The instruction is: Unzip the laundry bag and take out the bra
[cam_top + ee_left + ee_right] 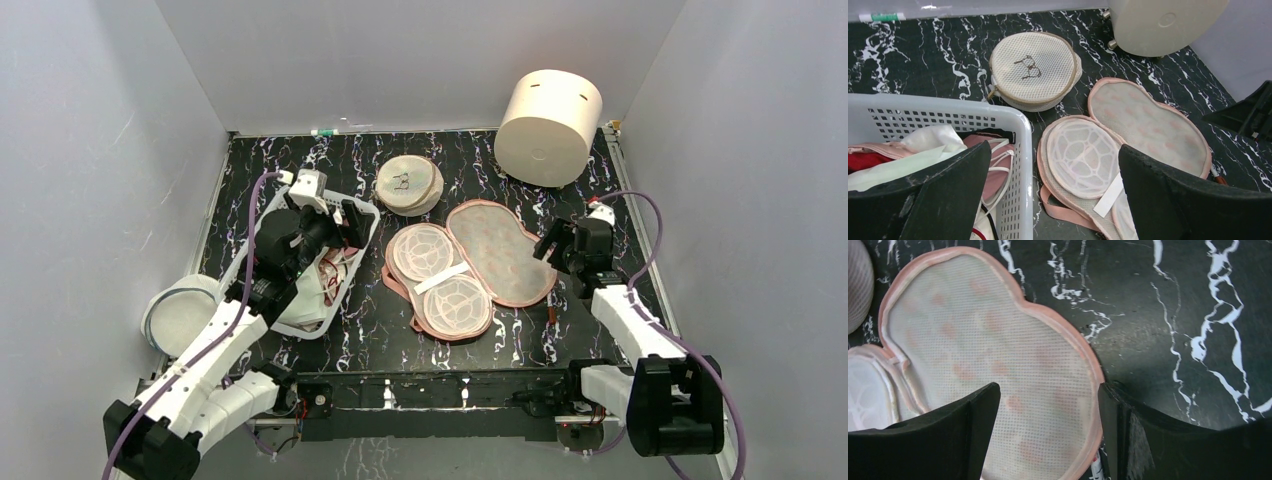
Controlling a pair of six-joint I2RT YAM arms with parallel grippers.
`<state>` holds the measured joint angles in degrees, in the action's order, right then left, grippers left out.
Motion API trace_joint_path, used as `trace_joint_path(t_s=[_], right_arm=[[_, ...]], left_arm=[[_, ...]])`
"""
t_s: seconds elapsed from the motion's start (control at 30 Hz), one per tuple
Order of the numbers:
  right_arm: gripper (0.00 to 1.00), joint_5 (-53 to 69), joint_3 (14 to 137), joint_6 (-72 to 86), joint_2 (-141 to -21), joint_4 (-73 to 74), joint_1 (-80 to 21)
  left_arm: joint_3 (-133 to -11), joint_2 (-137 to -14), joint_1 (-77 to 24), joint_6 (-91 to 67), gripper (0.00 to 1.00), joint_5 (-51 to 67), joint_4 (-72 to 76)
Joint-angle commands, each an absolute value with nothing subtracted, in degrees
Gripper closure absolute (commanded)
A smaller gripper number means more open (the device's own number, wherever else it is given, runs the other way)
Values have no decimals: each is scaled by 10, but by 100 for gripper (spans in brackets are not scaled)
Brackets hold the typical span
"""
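Black right pincer (1048,395) low, open, seemingly astride laundry bag (973,330) rim, left pincer (1054,150) wide

White basket (948,101), round mesh disc (408,184), cream drum (548,125)

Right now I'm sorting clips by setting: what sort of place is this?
Likely a lab test booth: plain grey walls around a black marbled table, with a clothes basket and an opened laundry bag.
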<state>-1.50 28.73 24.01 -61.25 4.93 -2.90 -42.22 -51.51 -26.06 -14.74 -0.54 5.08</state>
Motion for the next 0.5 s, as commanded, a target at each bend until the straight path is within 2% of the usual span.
trace_joint_path(t_s=[0.0,0.47], right_arm=[[31,-1,306,265,-620,57,26],[43,316,250,284,-724,-64,221]], left_arm=[[-424,-481,-277,-110,1,-26,49],[-422,-470,-297,-102,2,-39,45]])
